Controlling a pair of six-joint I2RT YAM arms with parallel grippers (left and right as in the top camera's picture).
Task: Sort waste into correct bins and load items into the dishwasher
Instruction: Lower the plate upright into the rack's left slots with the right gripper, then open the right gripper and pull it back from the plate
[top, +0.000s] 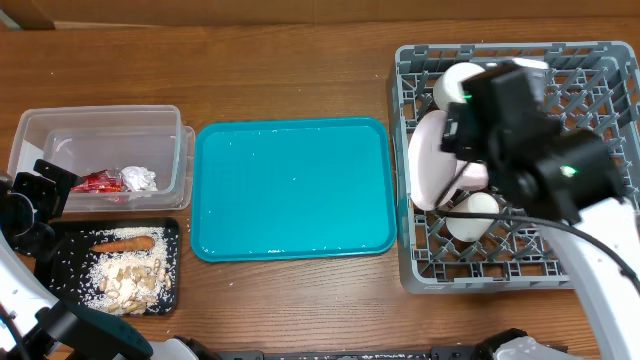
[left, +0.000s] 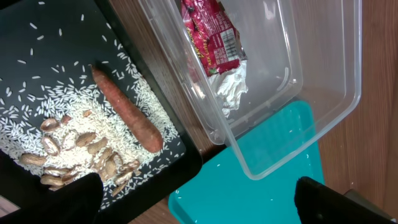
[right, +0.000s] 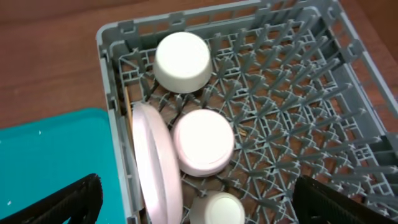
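Observation:
The grey dishwasher rack (top: 600, 270) at the right holds a pink plate on edge (right: 155, 168), a pink bowl (right: 202, 142) and two white cups (right: 182, 61) (right: 217, 210), all upside down. My right gripper (right: 199, 202) hangs open and empty above them. The clear bin (top: 40, 135) holds a red wrapper (left: 211, 34) and crumpled white paper (left: 231, 90). The black tray (left: 37, 37) holds a carrot (left: 127, 112), rice and peanuts (left: 74, 149). My left gripper (left: 199, 199) is open and empty above the tray's edge.
A teal tray (top: 293, 188) lies in the middle of the wooden table, bare except for a few rice grains. The rack's raised wall (right: 112, 93) stands between it and the dishes.

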